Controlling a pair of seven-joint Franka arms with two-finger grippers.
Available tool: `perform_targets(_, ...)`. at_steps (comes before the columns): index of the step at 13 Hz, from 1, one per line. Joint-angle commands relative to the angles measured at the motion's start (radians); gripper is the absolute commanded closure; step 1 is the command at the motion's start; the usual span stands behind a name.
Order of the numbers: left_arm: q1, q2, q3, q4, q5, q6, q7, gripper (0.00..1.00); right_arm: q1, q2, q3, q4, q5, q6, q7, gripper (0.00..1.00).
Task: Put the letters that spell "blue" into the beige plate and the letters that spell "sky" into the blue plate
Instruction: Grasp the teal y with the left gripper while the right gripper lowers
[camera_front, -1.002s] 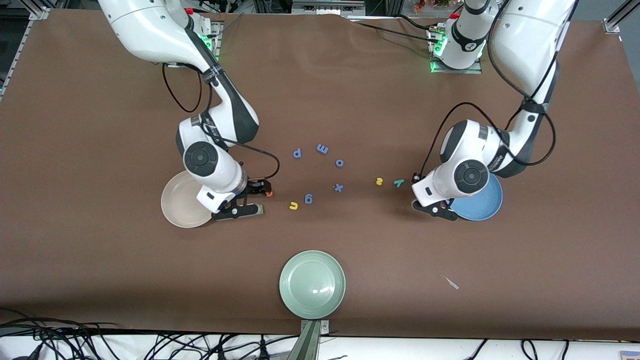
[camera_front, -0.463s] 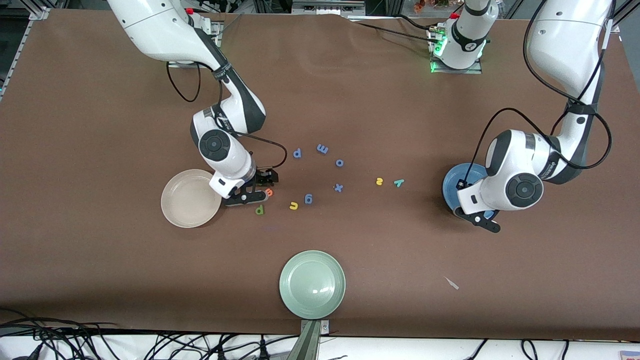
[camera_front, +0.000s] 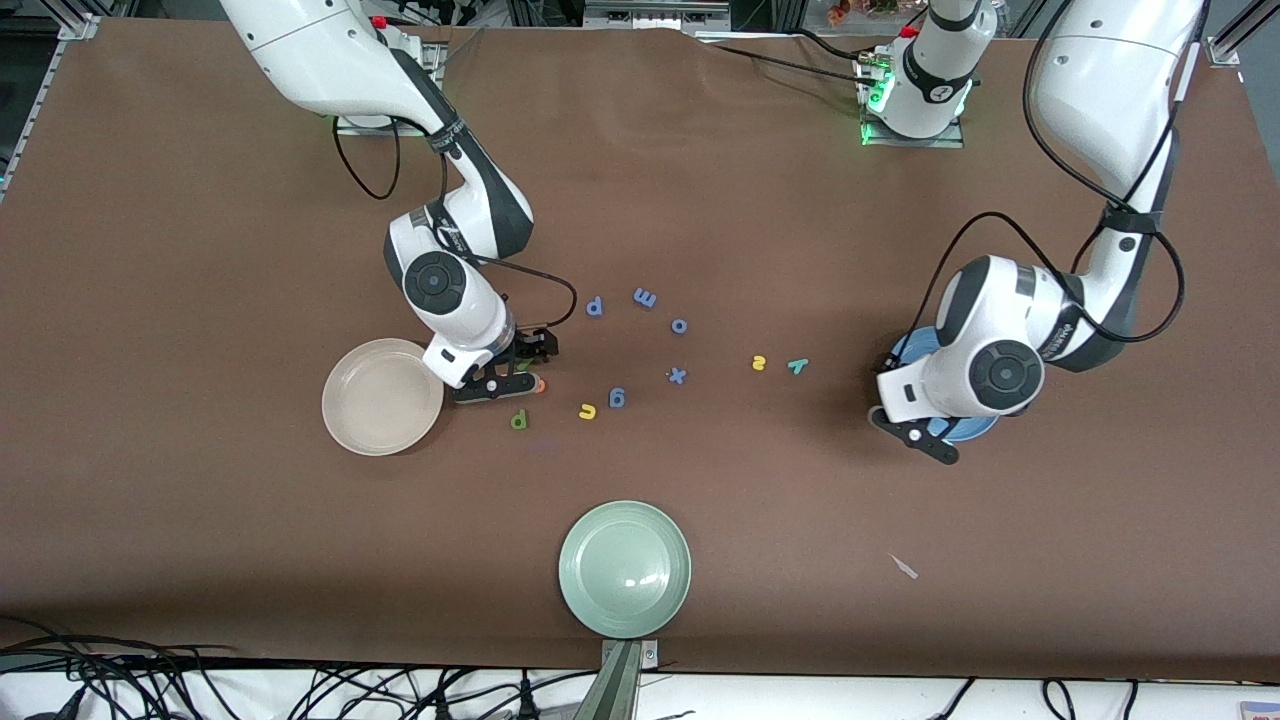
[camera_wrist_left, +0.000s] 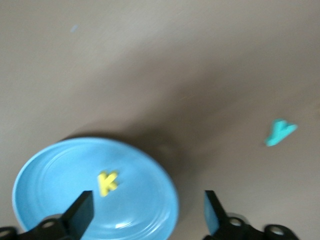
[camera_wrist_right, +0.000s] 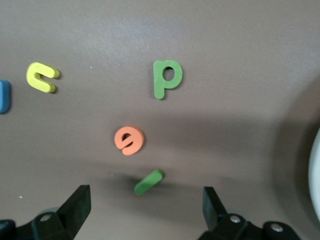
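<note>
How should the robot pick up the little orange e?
The orange e lies flat on the table, so coming straight down from above looks best, with the right gripper, already open over it, pinching the round body across its outer edges. The green stick letter lies close beside it and the green p a little farther off, so the fingers should probably land clear of the stick.

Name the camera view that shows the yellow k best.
The left wrist view: the yellow k lies plainly inside the blue plate. In the front view the left arm covers it; the right wrist view does not show it.
</note>
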Motion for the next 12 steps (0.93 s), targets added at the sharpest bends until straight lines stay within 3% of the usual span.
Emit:
perform_targets(1,-0.010,0.006,-0.053,0.012,-0.004,0.011,0.011,0.00,-0.001,-0.031,0.002,-0.044,-0.029,0.021,0.016,0.01)
perform_targets(4,-0.089,0.052,-0.064,-0.017,0.003,0.107,0.002,0.00,-0.002,-0.030,0.002,-0.087,-0.030,0.097,0.019,0.01)
perform_targets(7,-0.119,0.061,-0.064,-0.104,0.005,0.215,0.002,0.01,-0.001,-0.027,0.002,-0.110,-0.030,0.128,0.022,0.01)
perform_targets(10,-0.117,0.061,-0.064,-0.205,0.007,0.372,0.004,0.08,0.001,-0.041,0.003,-0.151,-0.031,0.143,0.030,0.01)
perform_targets(12,-0.113,0.055,-0.064,-0.213,0.007,0.376,0.011,0.14,0.001,-0.041,0.003,-0.167,-0.031,0.168,0.030,0.05)
